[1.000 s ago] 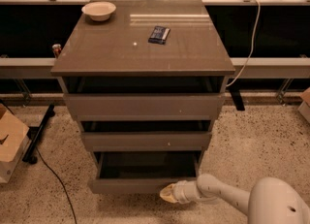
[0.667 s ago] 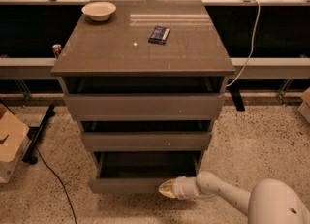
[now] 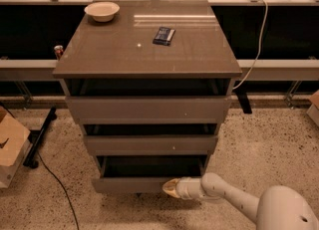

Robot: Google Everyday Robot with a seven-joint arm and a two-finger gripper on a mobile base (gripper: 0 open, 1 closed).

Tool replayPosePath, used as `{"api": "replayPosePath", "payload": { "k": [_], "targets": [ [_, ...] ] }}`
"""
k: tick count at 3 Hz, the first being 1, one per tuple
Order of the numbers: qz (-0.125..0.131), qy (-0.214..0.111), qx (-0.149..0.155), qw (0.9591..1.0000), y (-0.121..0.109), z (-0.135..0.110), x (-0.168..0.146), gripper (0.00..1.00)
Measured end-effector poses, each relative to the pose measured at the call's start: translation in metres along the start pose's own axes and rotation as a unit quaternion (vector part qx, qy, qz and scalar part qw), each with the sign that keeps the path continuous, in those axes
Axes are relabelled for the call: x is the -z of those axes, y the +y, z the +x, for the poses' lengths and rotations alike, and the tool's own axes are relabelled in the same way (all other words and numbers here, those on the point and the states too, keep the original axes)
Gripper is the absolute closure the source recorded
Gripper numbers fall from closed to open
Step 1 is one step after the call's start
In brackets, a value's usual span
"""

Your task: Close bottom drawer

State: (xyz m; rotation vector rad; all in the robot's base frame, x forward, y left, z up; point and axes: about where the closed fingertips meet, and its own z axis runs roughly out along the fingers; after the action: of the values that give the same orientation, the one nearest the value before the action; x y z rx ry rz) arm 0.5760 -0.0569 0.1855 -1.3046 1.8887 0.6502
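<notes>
The bottom drawer [image 3: 130, 184] is the lowest of three in the taupe-grey cabinet [image 3: 149, 50]. It stands pulled out a short way, with a dark gap above its plain front. My gripper [image 3: 169, 187] is at the end of the white arm [image 3: 224, 197] that comes in from the lower right. Its tan tip rests against the right part of the bottom drawer's front. The middle drawer [image 3: 149, 144] and the top drawer [image 3: 148, 108] are also a little open.
A cream bowl [image 3: 102, 10] and a dark flat packet [image 3: 164, 35] lie on the cabinet top. A cardboard box [image 3: 10, 144] stands on the speckled floor at the left, with a black cable [image 3: 55, 181] beside it. A red can [image 3: 59, 51] sits on the ledge behind.
The gripper has moved toward the cabinet and pressed the bottom drawer inward; the drawer sticks out less than a second ago.
</notes>
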Motion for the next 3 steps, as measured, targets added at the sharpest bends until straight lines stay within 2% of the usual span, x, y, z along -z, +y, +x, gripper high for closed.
{"api": "replayPosePath", "payload": {
  "k": [3],
  "targets": [
    [0.006, -0.023, 0.015, 0.9996, -0.017, -0.022, -0.007, 0.11]
  ]
}}
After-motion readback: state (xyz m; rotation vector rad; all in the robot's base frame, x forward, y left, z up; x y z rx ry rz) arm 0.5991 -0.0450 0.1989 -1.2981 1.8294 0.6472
